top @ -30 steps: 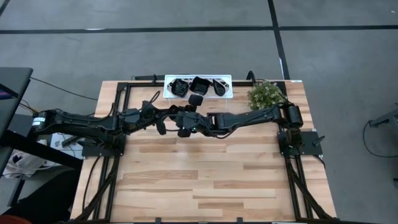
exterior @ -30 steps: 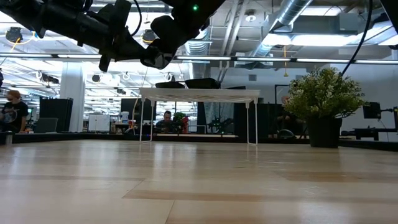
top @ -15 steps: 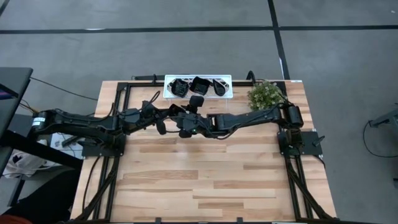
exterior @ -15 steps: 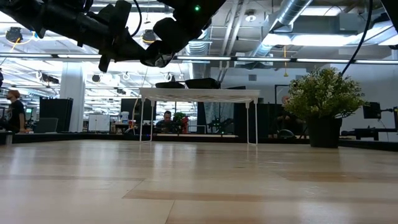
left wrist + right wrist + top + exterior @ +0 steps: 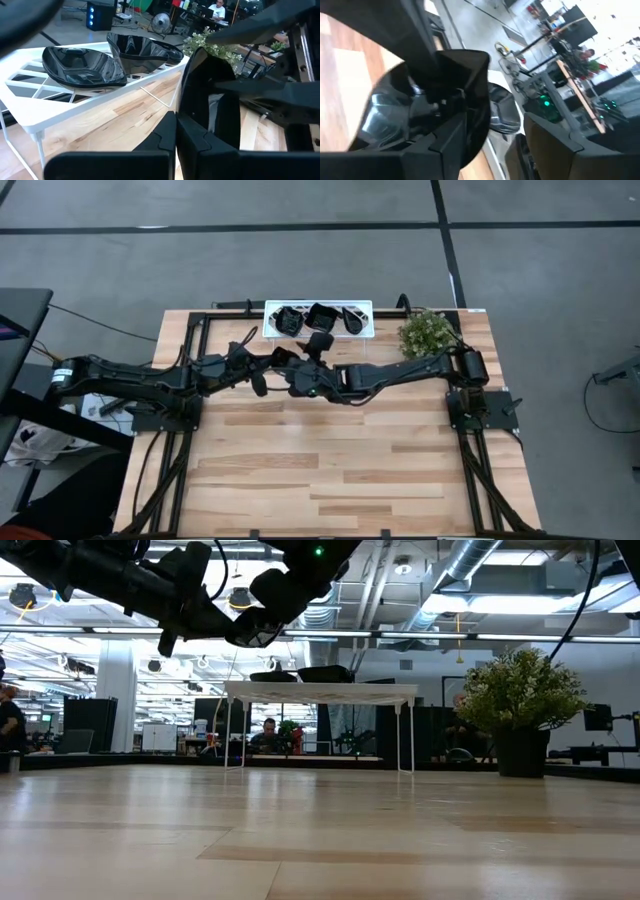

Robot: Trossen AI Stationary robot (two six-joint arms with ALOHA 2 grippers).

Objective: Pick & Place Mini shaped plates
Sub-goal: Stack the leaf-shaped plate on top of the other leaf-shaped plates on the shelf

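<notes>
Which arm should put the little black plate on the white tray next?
Left, probably. The left gripper is shut on the plate, close to the white tray. The right gripper stands open.

High view looks straight down; low view faces twelve o'clock at tabletop height; both share the white lattice tray [image 5: 317,319].

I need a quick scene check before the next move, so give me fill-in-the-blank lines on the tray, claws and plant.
The white lattice tray holds ___ black dishes. The right claw stands ___. The left claw is shut on the edge of a black mini ___. The potted plant stands on the ___ arm's side of the table.
Missing words: three; open; plate; right.
</notes>
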